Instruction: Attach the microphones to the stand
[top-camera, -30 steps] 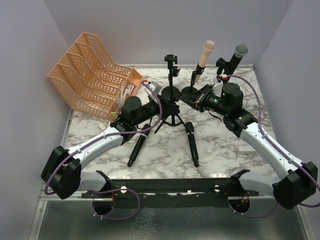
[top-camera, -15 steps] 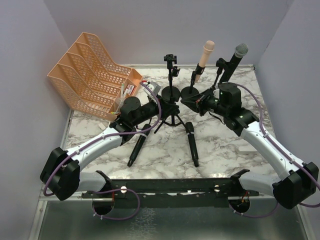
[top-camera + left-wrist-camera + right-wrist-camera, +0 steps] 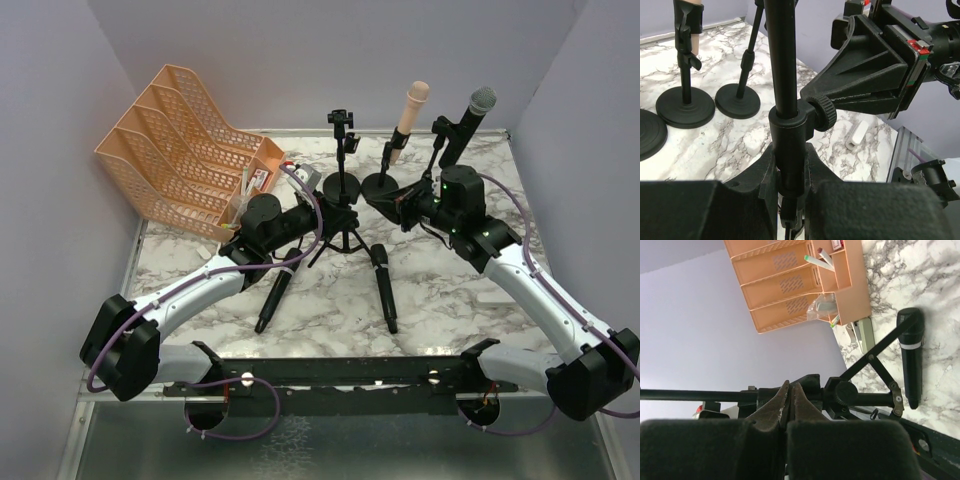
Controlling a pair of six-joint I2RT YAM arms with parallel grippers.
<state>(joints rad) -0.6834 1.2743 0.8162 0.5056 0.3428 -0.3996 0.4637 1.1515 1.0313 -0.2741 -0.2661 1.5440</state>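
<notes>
A black tripod stand [image 3: 343, 160] stands mid-table with an empty clip on top. My left gripper [image 3: 334, 216] is shut on its pole, and the left wrist view shows the pole [image 3: 785, 75] clamped between the jaws just below the knob collar. My right gripper [image 3: 392, 203] is shut and empty, its tips [image 3: 791, 388] close beside the stand's collar. A pale pink microphone [image 3: 412, 108] and a silver-mesh-head microphone [image 3: 474, 112] sit upright in round-base stands behind. Two black microphones [image 3: 272, 295] [image 3: 384, 288] lie on the table in front.
An orange file tray [image 3: 180, 140] holding pens stands at the back left. A small white block [image 3: 858, 137] lies on the marble at the right side of the table. Two round stand bases [image 3: 685, 107] [image 3: 737, 100] are close behind the tripod. Purple walls enclose the table.
My right gripper has turned at the wrist and drawn back a little to the right, away from the tripod. The left arm and the microphones have not moved.
</notes>
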